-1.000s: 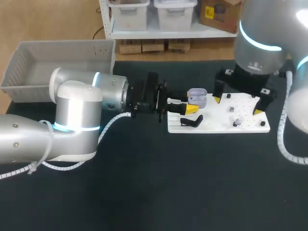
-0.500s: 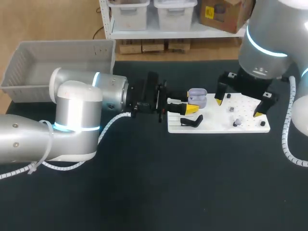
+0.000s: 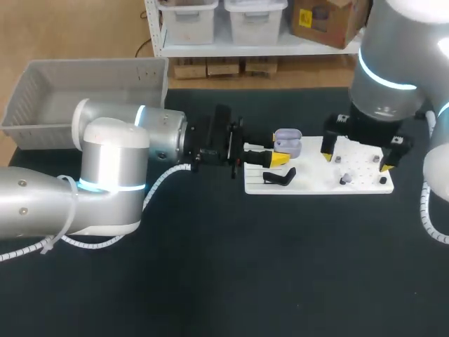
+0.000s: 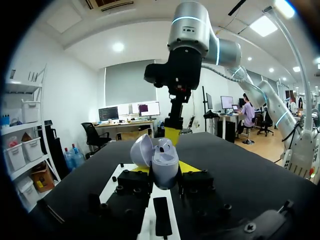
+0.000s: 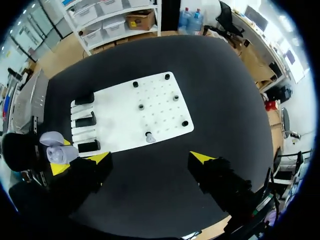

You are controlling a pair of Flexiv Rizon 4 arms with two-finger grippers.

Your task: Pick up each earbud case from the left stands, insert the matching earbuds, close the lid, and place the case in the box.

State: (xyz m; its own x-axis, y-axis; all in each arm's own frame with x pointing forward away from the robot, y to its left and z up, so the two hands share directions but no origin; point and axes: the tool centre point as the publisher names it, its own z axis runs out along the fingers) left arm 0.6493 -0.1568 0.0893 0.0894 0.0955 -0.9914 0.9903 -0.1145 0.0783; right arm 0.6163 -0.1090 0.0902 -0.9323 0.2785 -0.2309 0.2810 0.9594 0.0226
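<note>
The right arm has sunk lower over the white board (image 3: 316,184) and drifted toward 3 o'clock, lining up for an earbud pick, I'd say. Right fingers (image 5: 100,159) are spread wide and hold nothing, with what looks like an earbud (image 5: 149,137) just ahead between them. Left fingers (image 3: 279,160) clamp the lavender earbud case (image 3: 287,140), lid open, at the board's 9 o'clock end. The grey box (image 3: 42,105) sits at 10 o'clock on the worktop.
</note>
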